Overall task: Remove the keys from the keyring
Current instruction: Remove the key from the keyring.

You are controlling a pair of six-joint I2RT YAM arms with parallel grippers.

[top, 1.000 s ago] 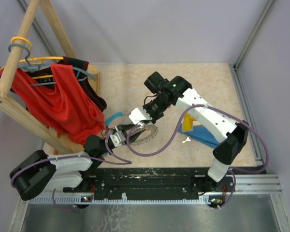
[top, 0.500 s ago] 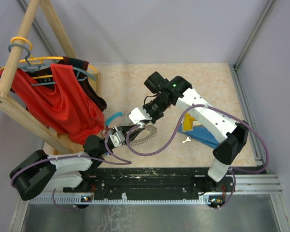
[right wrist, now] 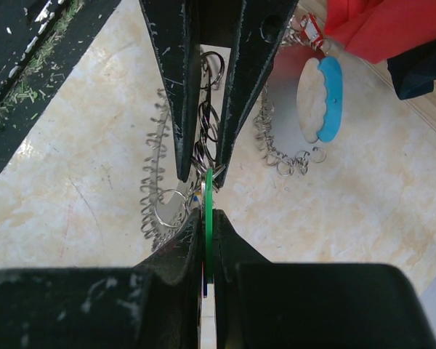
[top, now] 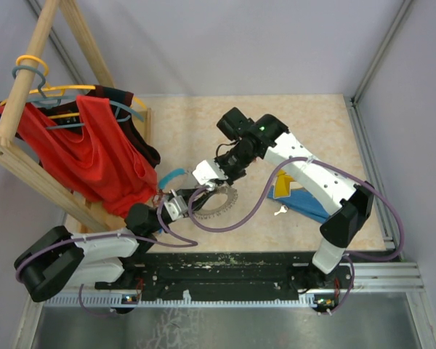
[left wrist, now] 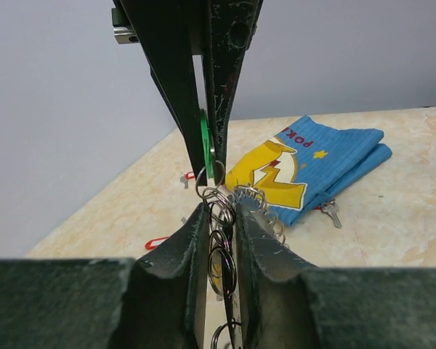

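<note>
The keyring (top: 221, 204), a grey ring fringed with silver loops, is held up above the table's middle. My left gripper (top: 191, 203) is shut on its loops; in the left wrist view the loops (left wrist: 224, 231) sit pinched between my fingertips (left wrist: 219, 212). My right gripper (top: 209, 190) meets it from above and is shut on a green key tag (right wrist: 209, 195) at the ring's edge. The tag also shows in the left wrist view (left wrist: 206, 149). In the right wrist view the ring's loops (right wrist: 157, 198) fan out left of my right gripper (right wrist: 208, 219).
A blue and yellow cloth (top: 299, 196) lies to the right, with a loose silver key (top: 280, 211) beside it. A red tag (left wrist: 157, 242) lies on the table. A wooden rack (top: 29, 87) with a red garment (top: 94, 156) stands at the left. A grey thing with a blue handle lies near the garment.
</note>
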